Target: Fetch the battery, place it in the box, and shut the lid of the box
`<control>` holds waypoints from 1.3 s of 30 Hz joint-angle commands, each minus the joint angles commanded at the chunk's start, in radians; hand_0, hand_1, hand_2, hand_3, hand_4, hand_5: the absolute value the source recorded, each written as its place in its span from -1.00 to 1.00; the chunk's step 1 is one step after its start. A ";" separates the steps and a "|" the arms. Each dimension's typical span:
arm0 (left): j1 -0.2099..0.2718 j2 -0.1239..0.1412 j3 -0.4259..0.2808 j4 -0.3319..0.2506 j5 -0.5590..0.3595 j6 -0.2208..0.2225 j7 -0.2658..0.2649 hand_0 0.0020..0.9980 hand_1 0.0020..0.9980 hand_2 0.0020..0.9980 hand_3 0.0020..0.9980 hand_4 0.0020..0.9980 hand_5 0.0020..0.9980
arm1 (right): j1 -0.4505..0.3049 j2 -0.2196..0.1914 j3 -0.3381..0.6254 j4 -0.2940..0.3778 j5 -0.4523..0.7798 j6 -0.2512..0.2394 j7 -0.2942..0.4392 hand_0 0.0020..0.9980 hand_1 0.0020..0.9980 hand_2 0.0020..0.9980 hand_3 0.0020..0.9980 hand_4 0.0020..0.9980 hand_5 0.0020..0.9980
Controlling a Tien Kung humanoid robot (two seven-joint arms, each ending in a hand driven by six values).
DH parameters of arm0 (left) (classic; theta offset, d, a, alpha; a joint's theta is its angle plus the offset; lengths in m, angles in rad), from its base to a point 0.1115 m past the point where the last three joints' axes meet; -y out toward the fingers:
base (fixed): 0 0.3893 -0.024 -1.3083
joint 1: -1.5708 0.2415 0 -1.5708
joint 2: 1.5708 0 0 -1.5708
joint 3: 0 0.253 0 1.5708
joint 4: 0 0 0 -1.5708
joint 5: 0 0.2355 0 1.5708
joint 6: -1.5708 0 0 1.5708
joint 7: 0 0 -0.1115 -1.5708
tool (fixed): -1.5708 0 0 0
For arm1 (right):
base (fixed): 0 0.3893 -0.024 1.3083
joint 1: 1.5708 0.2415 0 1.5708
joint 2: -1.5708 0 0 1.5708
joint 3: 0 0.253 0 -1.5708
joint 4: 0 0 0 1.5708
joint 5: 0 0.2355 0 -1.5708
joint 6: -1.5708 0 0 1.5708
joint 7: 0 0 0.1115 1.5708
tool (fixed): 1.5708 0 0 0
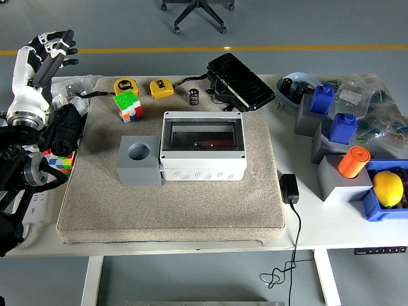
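Battery, small dark cylinder, stands upright at the far edge of the beige mat, beyond the white box and well apart from it; box lid appears shut with a clear window, though whether anything lies inside cannot be told. Left hand is raised at the table's left edge, fingers spread, holding nothing; right hand not in view. Judgement: fetching, placing and lid-closing all remain.

Closed white box on mat, battery behind it, left robot hand raised, fingers spread
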 joint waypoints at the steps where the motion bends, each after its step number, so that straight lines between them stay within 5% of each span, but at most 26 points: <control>1: 0.005 0.002 -0.001 -0.001 0.000 0.000 -0.001 -0.13 0.09 0.07 0.12 0.85 -0.07 | -0.002 -0.002 0.001 0.001 -0.001 -0.001 0.000 0.18 0.21 0.14 0.11 0.85 -0.12; 39: 0.045 -0.011 -0.055 -0.022 0.045 -0.019 0.030 -0.12 0.09 0.07 0.13 0.84 -0.08 | -0.030 0.001 0.032 -0.002 -0.015 -0.001 0.000 0.18 0.21 0.15 0.12 0.86 -0.11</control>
